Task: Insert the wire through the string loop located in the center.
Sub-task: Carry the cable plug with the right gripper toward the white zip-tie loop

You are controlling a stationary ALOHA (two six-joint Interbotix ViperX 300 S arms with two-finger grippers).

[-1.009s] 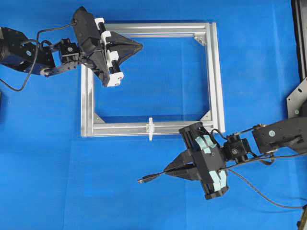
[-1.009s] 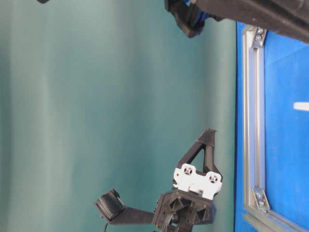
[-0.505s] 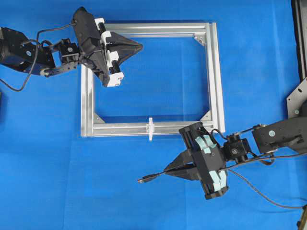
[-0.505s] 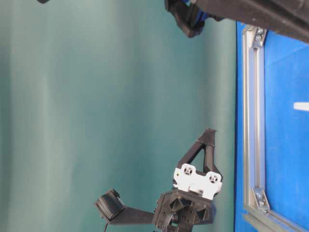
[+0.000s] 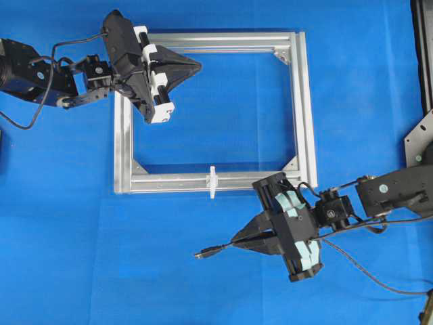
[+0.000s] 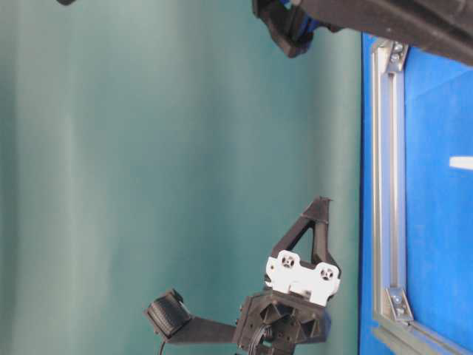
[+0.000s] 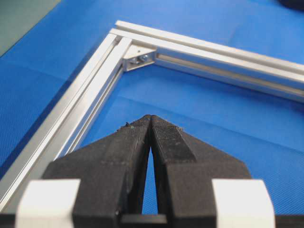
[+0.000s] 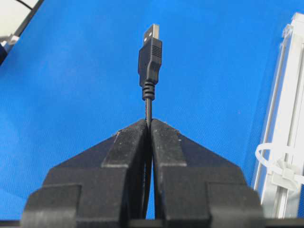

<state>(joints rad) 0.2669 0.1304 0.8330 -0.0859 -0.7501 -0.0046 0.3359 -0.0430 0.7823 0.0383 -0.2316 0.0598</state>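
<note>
The wire (image 5: 215, 251) sits pinched in the right gripper (image 5: 238, 242), fingers (image 8: 164, 142) pressed onto the cable just behind the plug, which pokes out left over the blue counter (image 5: 101, 257), near of the frame (image 5: 303, 108). The string loop (image 5: 212, 181) stands on the frame's near bar, apart from the plug. Up at the far left corner the left gripper (image 5: 196, 65) hovers, fingers (image 7: 135, 137) pressed together on nothing
</note>
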